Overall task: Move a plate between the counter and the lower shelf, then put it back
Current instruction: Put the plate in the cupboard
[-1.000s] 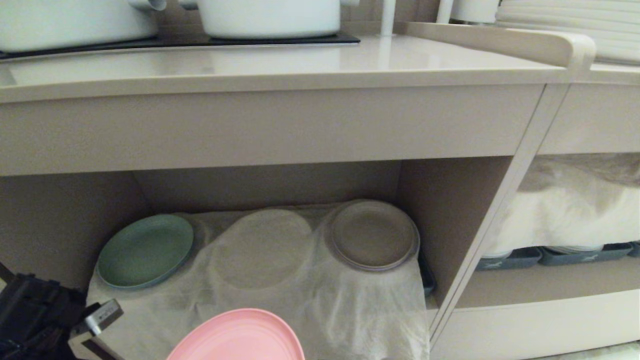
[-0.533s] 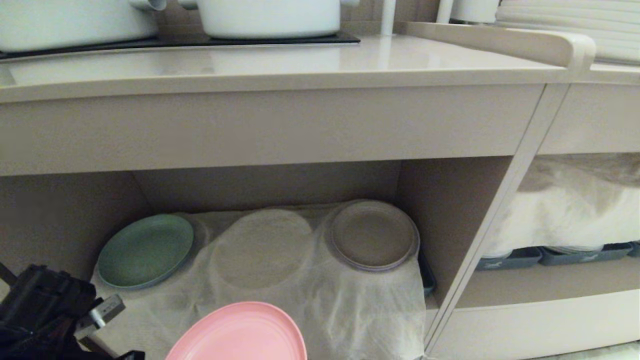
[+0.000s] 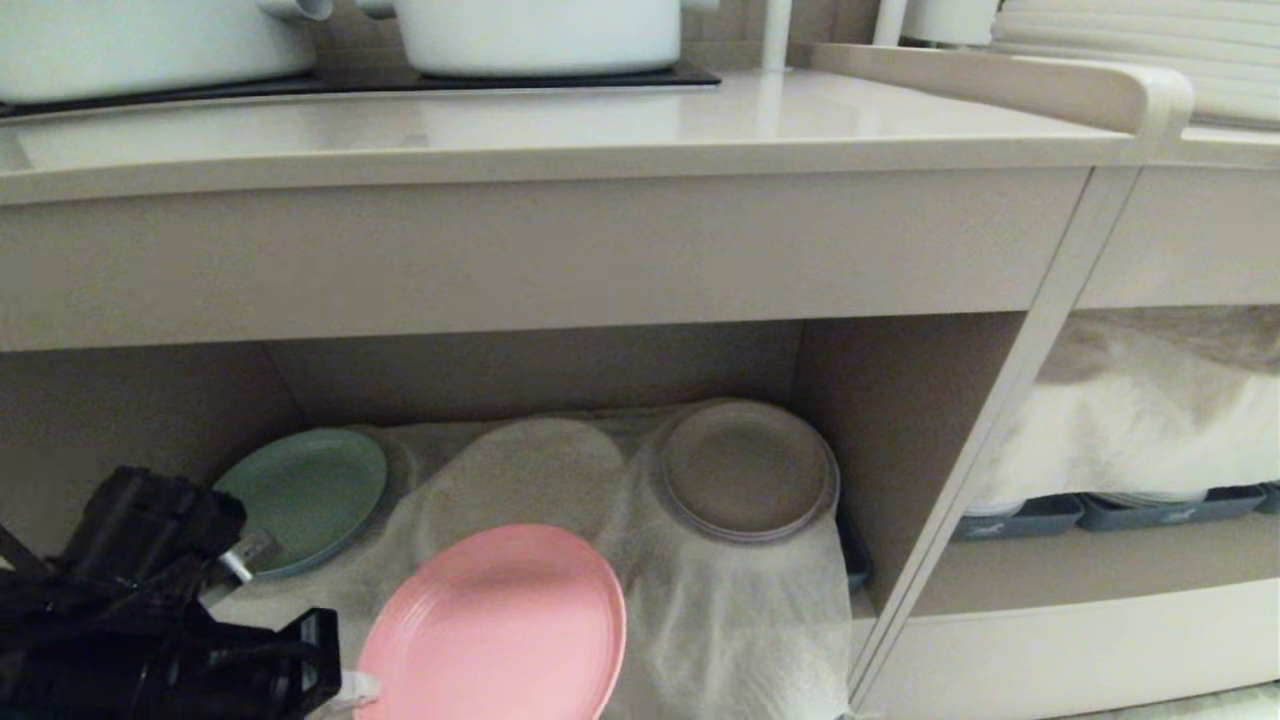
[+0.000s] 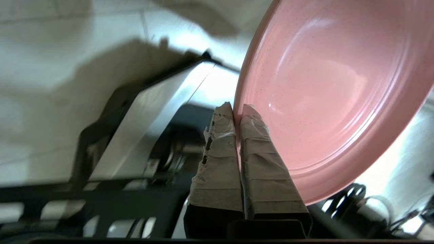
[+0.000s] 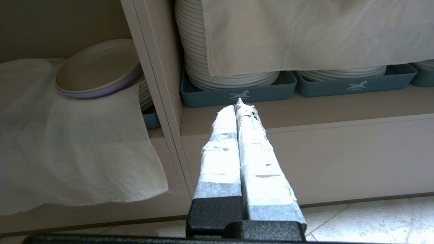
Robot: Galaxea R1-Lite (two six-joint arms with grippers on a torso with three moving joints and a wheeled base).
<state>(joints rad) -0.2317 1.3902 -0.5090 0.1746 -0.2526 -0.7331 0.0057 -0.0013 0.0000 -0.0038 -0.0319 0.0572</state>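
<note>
Two plates lie on the cloth in the open compartment: a green plate [image 3: 312, 495] and a greyish-brown plate [image 3: 745, 470] with a lilac underside. Two white pots [image 3: 540, 32] stand on the black hob panel [image 3: 400, 82] of the counter [image 3: 600, 125], both cut off at the top of the head view.

The left gripper [image 4: 238, 110] has its two taped fingers [image 4: 217, 159] pressed together on the rim of the pink plate, one pad on each face; the plate juts out tilted beyond the tips, in front of the lower shelf [image 3: 900, 420] and below the counter's thick front edge. Its bottom edge is cut off. The black arm covers part of the green plate.

The right gripper [image 5: 239, 103] hangs with fingers closed on nothing, tips pointing toward dark blue-grey trays [image 5: 237, 93] of stacked white plates [image 5: 220, 67], half hidden under cloth.

Thin white cloth [image 3: 720, 620] drapes the shelf; a round bulge [image 3: 530, 470] under it has the outline of a plate. The pink plate is glossy, round and ridged near its rim.
</note>
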